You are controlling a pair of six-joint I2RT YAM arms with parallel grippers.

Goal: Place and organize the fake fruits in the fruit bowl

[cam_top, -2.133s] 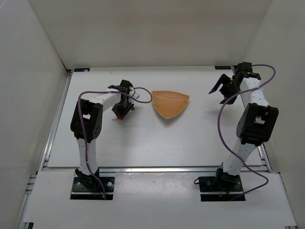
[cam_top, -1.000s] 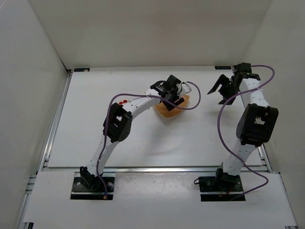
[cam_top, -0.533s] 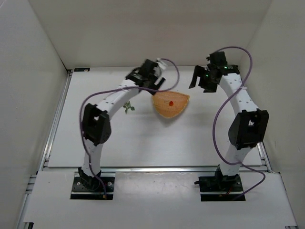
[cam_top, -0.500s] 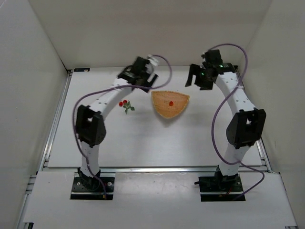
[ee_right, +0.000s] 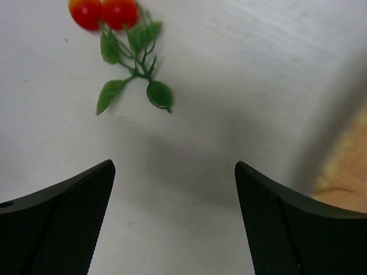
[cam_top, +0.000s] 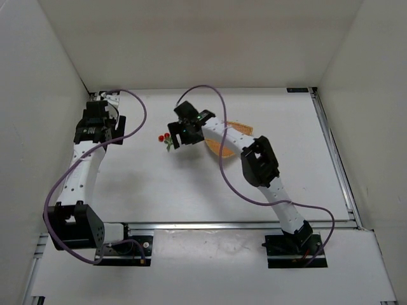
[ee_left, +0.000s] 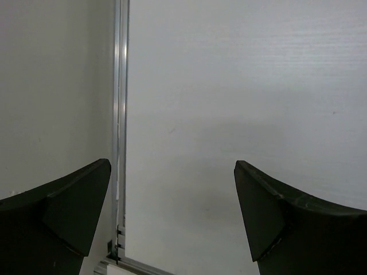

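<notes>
The right claw (ee_right: 173, 166) is wide open and holds nothing. It hangs above the white surface (cam_top: 191, 190), where the fake fruits (ee_right: 103, 12), two red balls on a green stem with small leaves, lie just ahead of its fingertips. These fruits lie on the surface to the left of the fruit bowl (ee_right: 347, 163), near it but not touching, and the right arm covers a big part of the bowl. The left claw (ee_left: 172, 166) is also wide open and empty, well apart at the left edge of the surface, beside the metal rail (ee_left: 119, 114).
</notes>
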